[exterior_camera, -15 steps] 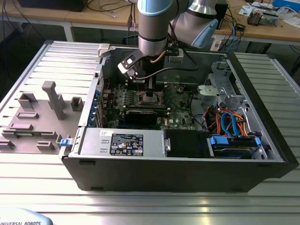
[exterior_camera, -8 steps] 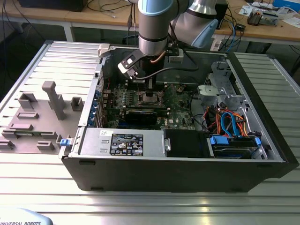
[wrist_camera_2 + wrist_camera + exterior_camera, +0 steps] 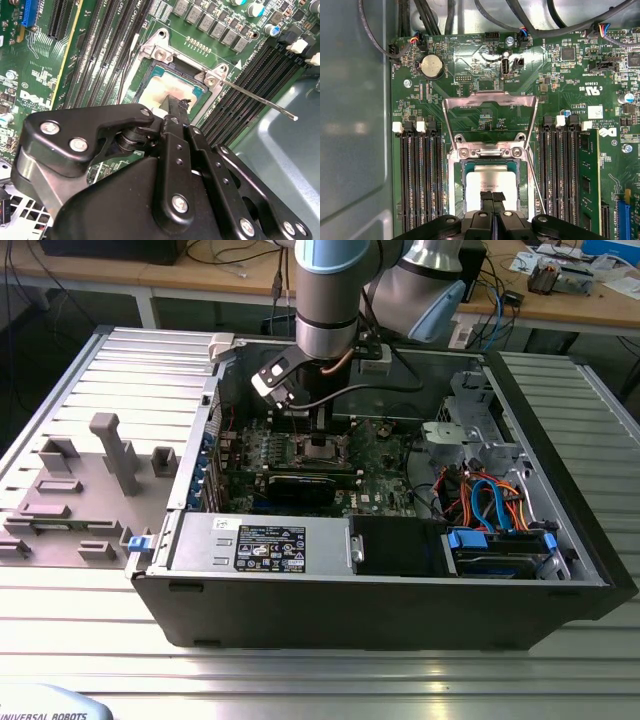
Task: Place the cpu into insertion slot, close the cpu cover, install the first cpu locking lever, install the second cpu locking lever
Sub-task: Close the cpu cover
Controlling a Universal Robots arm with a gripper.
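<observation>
The cpu (image 3: 490, 182), a pale silver square, lies flat in the insertion slot (image 3: 457, 187) on the green motherboard (image 3: 470, 65). My gripper (image 3: 493, 196) is shut, its two black fingertips pressed together right over the chip's middle, with nothing between them. The second wrist view shows the same: the cpu (image 3: 152, 96) in the insertion slot (image 3: 200, 92) with my gripper (image 3: 176, 106) at its top. The cpu cover (image 3: 490, 98), a thin metal frame, stands swung open away from the socket. One thin locking lever (image 3: 260, 102) sticks out unlatched beside the socket. In the exterior view my gripper (image 3: 320, 435) hangs inside the case.
Black memory slots (image 3: 420, 180) flank the socket on both sides. A long black expansion card (image 3: 300, 487) lies in front of it. Coloured cables (image 3: 485, 502) and drive bays fill the exterior view's right. The power supply (image 3: 260, 545) sits by the case's front wall. Grey fixtures (image 3: 110, 455) stand outside, at the exterior view's left.
</observation>
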